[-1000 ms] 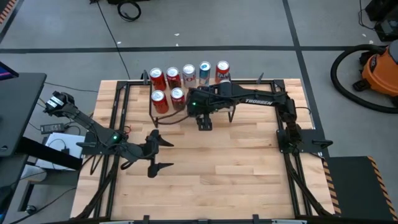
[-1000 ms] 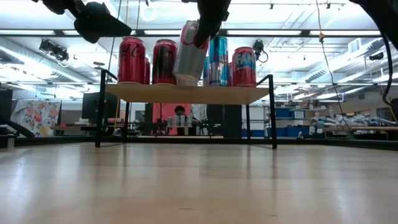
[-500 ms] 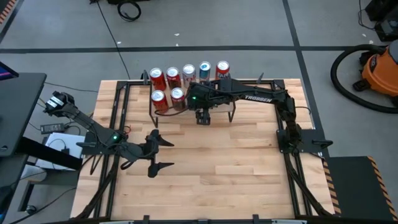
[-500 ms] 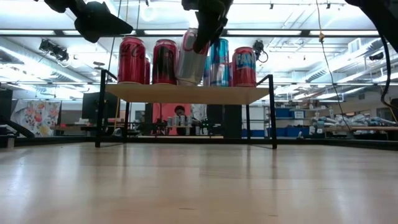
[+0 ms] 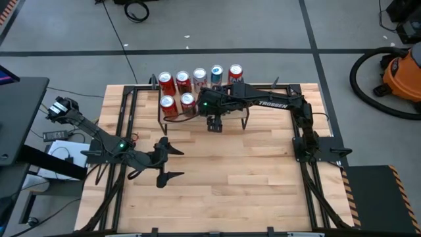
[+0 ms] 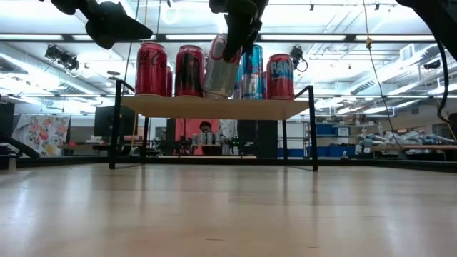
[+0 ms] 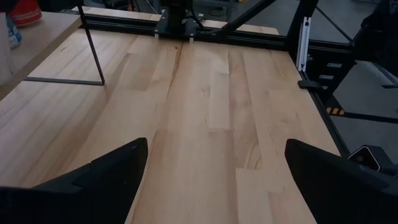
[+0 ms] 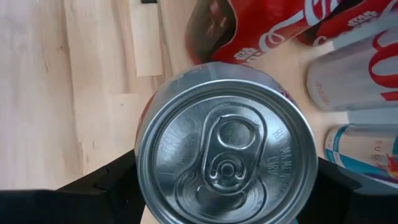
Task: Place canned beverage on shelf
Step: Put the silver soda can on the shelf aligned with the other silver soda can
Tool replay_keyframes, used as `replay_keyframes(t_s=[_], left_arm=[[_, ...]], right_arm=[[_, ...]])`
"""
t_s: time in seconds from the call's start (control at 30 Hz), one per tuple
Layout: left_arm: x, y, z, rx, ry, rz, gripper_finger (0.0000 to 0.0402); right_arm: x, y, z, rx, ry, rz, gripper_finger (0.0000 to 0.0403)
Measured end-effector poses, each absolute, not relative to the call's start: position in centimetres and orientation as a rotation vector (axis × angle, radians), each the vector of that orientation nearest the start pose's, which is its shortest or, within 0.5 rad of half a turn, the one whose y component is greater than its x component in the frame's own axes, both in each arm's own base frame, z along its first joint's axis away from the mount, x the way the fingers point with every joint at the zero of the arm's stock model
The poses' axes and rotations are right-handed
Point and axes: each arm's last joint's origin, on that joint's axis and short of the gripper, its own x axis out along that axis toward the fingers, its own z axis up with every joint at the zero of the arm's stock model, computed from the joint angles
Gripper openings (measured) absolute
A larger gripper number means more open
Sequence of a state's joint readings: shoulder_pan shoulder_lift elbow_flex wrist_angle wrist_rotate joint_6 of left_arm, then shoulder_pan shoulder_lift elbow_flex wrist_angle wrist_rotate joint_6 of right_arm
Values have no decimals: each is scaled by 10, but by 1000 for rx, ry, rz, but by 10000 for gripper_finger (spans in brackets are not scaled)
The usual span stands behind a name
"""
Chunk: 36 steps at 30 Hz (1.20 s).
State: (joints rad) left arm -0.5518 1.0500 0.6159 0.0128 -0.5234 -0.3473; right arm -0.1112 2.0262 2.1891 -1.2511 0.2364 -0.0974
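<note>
Silver and tilted, the canned beverage hangs between the fingers of the right gripper, which close on its sides from above; the right wrist view looks straight down on its lid, with a dark finger on each flank. In the low view the can's long axis leans, top toward the gripper and base angled down toward the shelf. Its base appears just above or just brushing the board; I cannot tell which. The move ahead turns on that: the can needs to come upright and go down a little, onto the bare light-wood patch at the front of the shelf, beside the standing cans.

Nine cans are already on the shelf: a back row of five, red, red, silver, blue and red, and two red ones in front at the end nearer the left arm, with a blue and a red one in front under the right arm. The carried can sits just beside the front cans, so a sideways drift could knock them.

Well apart, the left gripper hovers over the bare tabletop, its fingers spread wide and empty. The right arm alone is at the shelf, so I judge the placing to be its job.
</note>
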Motion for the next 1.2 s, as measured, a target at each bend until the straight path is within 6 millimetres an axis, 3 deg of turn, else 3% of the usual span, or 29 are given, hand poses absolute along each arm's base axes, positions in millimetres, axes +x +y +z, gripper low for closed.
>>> replay_keyframes(t_s=[1.2], left_arm=[[196,-103,246,-129,361,35,391]], right_arm=[[408,-56,354,-135,1109,-337,328]])
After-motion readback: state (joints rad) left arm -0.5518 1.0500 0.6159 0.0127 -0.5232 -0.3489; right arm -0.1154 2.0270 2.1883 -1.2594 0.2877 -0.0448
